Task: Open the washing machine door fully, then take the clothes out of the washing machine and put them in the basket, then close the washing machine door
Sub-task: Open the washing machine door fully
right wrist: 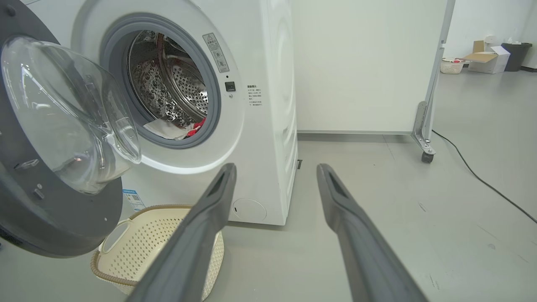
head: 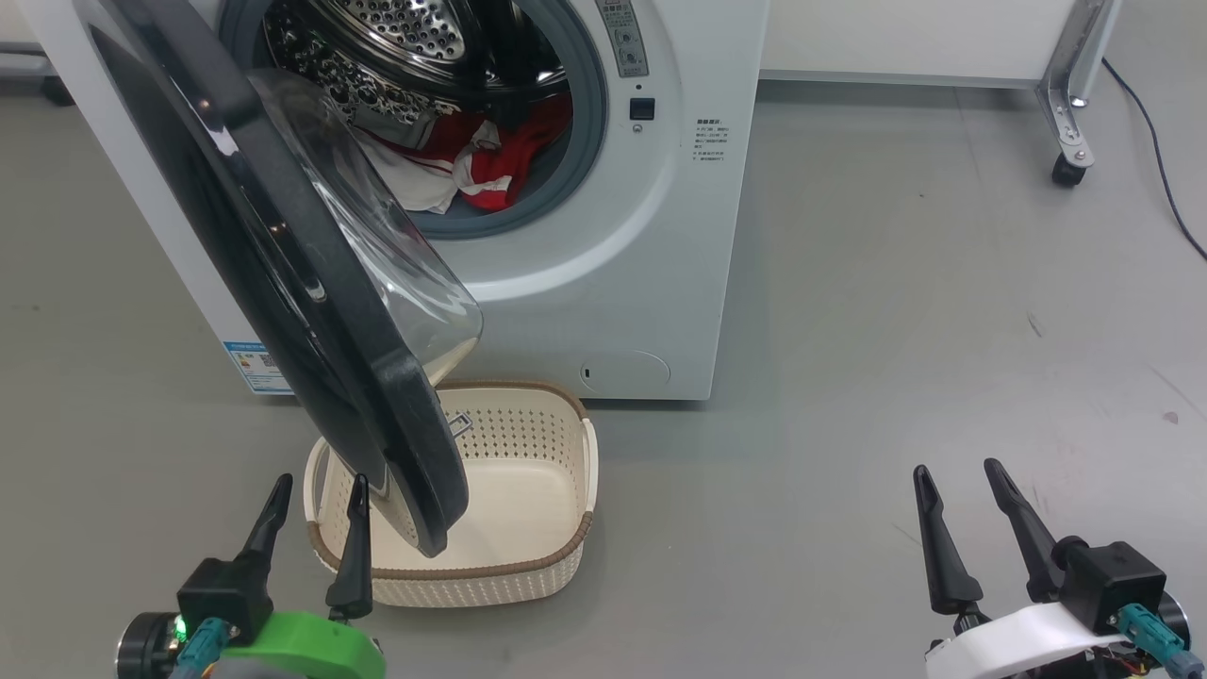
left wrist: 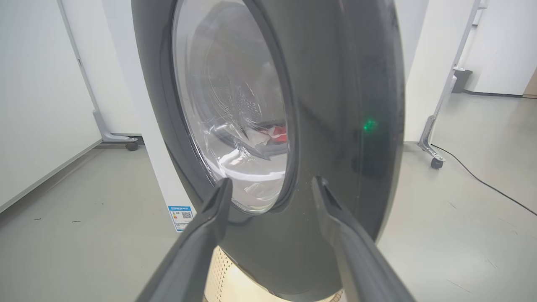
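Both grippers empty, fingers apart: left gripper (head: 321, 483) at 7 o'clock in head view, tips just beside the lower rim of the washing machine door (head: 311, 283), right gripper (head: 955, 469) at 5 o'clock over bare floor. The door is swung out from the washing machine (head: 613, 283) toward 7 o'clock, overhangs the left part of the basket (head: 490, 585) at 6 o'clock, and stands between the left gripper and the drum. Clothes (head: 490, 165) lie in the drum bottom at 12 o'clock; a panel's caster leg (head: 1070, 160) and a black cable (head: 1155, 141) sit at 2 o'clock.
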